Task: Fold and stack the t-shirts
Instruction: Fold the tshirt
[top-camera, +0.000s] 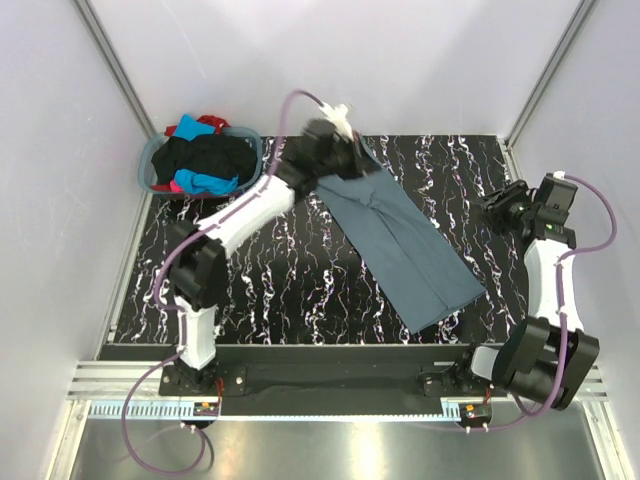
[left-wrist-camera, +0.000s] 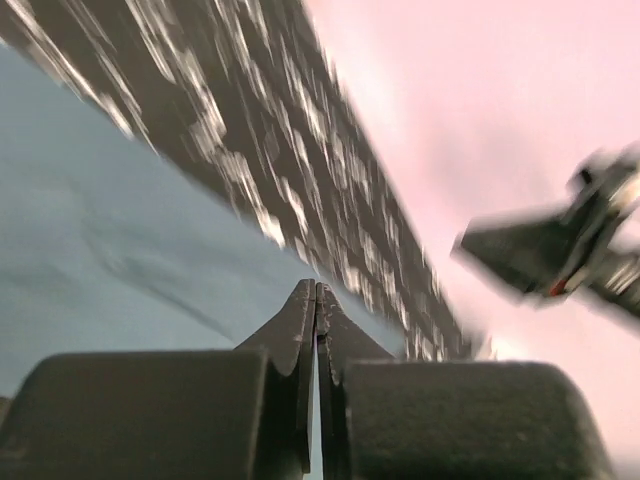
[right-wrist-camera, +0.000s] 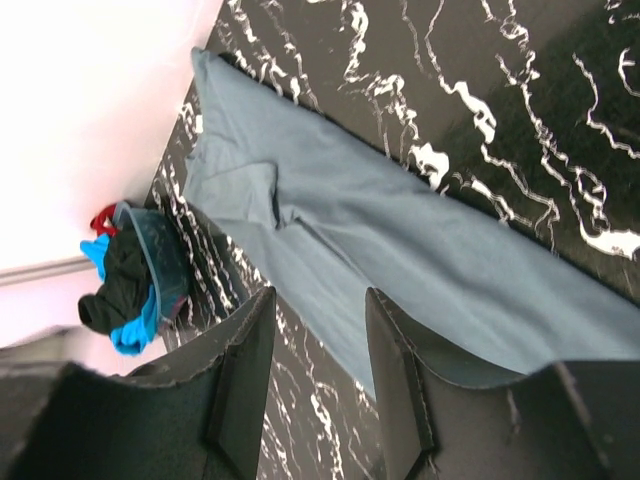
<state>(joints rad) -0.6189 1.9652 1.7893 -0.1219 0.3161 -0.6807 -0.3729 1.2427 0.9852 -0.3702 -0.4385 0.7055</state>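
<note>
Top external view: the blue-grey t-shirt (top-camera: 405, 235) lies as a long strip on the table (top-camera: 280, 280), its far end at the left gripper (left-wrist-camera: 316, 297), whose fingers are pressed together. The right gripper (right-wrist-camera: 320, 310), fingers apart, hovers beside the strip. Other t-shirts (top-camera: 205, 160) fill the basket (top-camera: 150, 165) left of the left gripper.

Bench (top-camera: 290, 300): open passage near-centre and at the far-right corner.
Obstructions: slate t-shirt (top-camera: 410, 245), diagonal across the middle; left arm (top-camera: 250, 210), stretched over left-centre toward the far edge; heaped laundry basket (top-camera: 150, 165), far-left corner; right end effector (top-camera: 497, 205), right edge.
</note>
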